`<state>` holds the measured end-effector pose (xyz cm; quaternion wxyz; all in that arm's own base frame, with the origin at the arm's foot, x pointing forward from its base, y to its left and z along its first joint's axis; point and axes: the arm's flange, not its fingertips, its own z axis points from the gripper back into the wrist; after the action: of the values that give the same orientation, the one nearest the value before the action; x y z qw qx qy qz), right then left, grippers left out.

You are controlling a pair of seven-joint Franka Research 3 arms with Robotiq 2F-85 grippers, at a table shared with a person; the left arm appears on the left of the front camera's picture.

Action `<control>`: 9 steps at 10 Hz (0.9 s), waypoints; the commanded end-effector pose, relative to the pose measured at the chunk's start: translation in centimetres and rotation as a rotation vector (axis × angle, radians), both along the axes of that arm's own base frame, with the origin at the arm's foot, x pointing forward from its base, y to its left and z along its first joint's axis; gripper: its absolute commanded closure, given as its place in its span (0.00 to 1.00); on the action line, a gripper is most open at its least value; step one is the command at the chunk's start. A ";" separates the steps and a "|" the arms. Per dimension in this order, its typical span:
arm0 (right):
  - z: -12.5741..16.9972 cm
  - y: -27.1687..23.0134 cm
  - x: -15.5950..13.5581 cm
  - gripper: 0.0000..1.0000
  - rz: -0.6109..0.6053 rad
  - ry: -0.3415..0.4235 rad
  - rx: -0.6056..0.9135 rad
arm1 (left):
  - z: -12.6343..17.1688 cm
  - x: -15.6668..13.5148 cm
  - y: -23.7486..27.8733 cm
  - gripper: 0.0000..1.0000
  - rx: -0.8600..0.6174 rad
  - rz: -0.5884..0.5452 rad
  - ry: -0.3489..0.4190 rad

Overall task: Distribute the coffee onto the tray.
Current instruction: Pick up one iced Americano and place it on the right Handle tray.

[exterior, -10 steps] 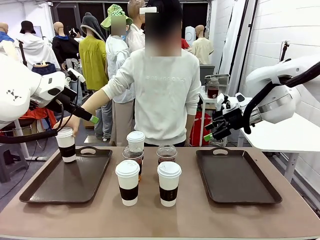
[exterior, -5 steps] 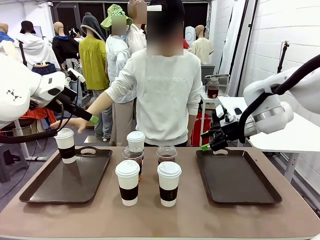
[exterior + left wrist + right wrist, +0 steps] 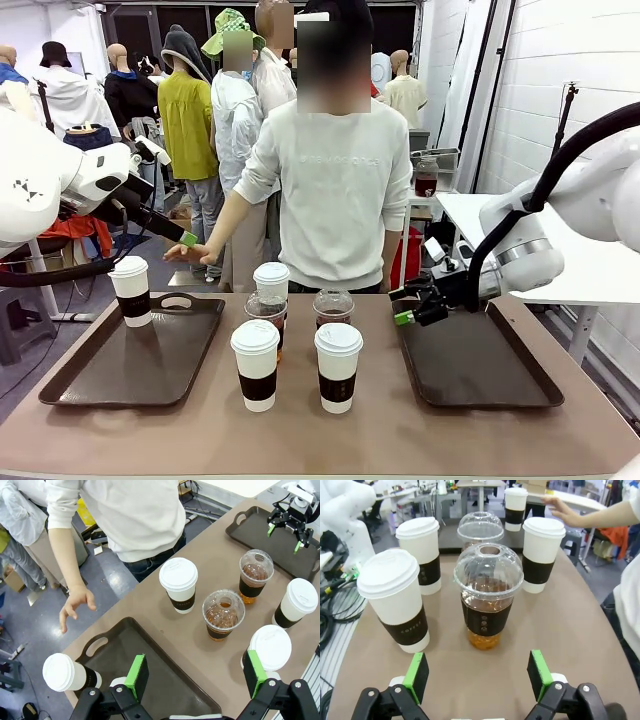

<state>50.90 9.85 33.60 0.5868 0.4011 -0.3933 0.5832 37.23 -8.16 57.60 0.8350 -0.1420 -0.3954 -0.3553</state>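
One white sleeved coffee cup [image 3: 131, 290] stands on the far corner of the left tray [image 3: 110, 375]. Three more white cups [image 3: 256, 365] [image 3: 338, 367] [image 3: 271, 283] and two clear dome-lidded cups [image 3: 266, 308] [image 3: 333, 306] cluster mid-table between the trays. My right gripper [image 3: 405, 305] hangs open, low over the right tray's [image 3: 480, 360] left edge; in its wrist view the gripper [image 3: 477, 675] faces the nearest clear cup [image 3: 488, 595]. My left gripper [image 3: 195, 672] is open, high above the left tray [image 3: 160, 680].
A person stands at the far side, one hand [image 3: 185, 252] hovering off the table beyond the left tray. The brown table [image 3: 320, 440] is bare along its front edge.
The person's hand let go of the cup on the left tray and drew back to the right. My right gripper dropped down and left toward the cup cluster. The left arm stayed still.
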 end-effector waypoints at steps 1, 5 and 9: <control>-1.2 1.2 1.4 0.00 -0.017 -0.025 0.062 | -0.1 0.0 0.1 0.00 -0.006 -0.003 0.007; -3.3 2.7 2.7 0.00 -0.026 -0.032 0.107 | -0.1 0.0 0.1 0.00 -0.006 -0.003 0.007; -2.7 2.2 2.2 0.00 -0.041 -0.012 0.093 | -0.1 0.0 0.1 0.00 -0.006 -0.003 0.007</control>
<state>53.28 12.08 30.57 0.5768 0.4185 -0.4304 0.5541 37.23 -8.16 57.60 0.8350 -0.1419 -0.3954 -0.3553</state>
